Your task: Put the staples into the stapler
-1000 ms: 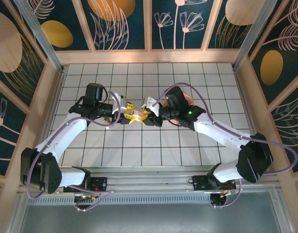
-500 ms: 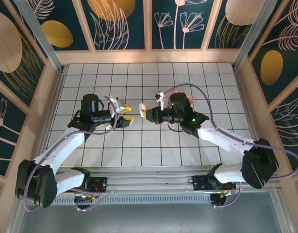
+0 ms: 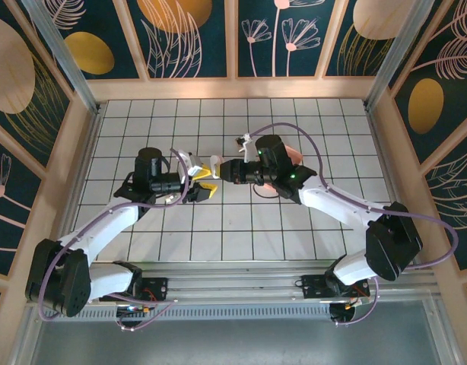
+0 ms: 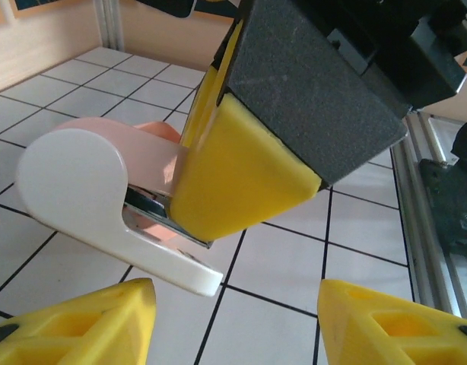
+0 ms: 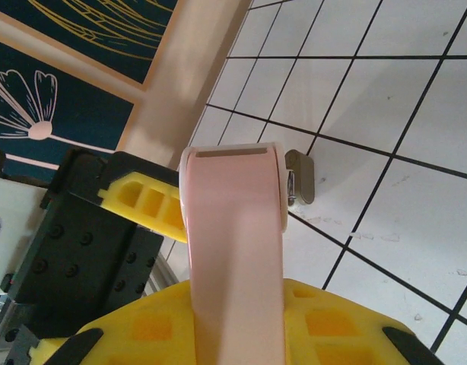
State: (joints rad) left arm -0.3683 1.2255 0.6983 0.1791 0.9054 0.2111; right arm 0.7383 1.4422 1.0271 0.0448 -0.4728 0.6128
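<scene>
The right gripper (image 5: pixel 235 334) clamps its yellow moulded pads (image 4: pixel 233 175) on a smooth pale pink-and-white plastic mini stapler (image 5: pixel 233 228), mid-frame above glossy white floor tiles (image 5: pixel 385 99). The left gripper (image 4: pixel 233 319) gapes empty at the lower edge. Grey metal staples (image 5: pixel 300 177) lie on a tile just right of the stapler's tip. Teal floral wall panels (image 3: pixel 192 38) surround the floor.

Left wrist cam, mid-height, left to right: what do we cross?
stapler → right gripper's yellow pad, clamped on the stapler → black finger mount → aluminium rail
</scene>
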